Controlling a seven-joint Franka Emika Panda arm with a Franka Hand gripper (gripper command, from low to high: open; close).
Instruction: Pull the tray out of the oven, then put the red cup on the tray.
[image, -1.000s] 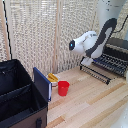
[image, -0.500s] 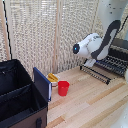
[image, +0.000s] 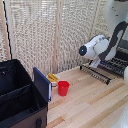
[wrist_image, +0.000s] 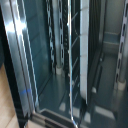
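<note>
— Dark metal bars, that's the tray (image: 102, 70), jutting out of the oven (image: 121, 56) low over the table, I'd say to take the cup.
— And the red cup (image: 63, 88)?
— Well apart, beside the black fabric box (image: 21, 100).
— Gripper?
— Hidden; can't tell.

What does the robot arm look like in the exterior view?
The arm has rounded white shells with a black curved section near its upper link. One joint ends in a dark round cap with a small blue spot. The jaws are hidden; no cables or markings can be made out.
</note>
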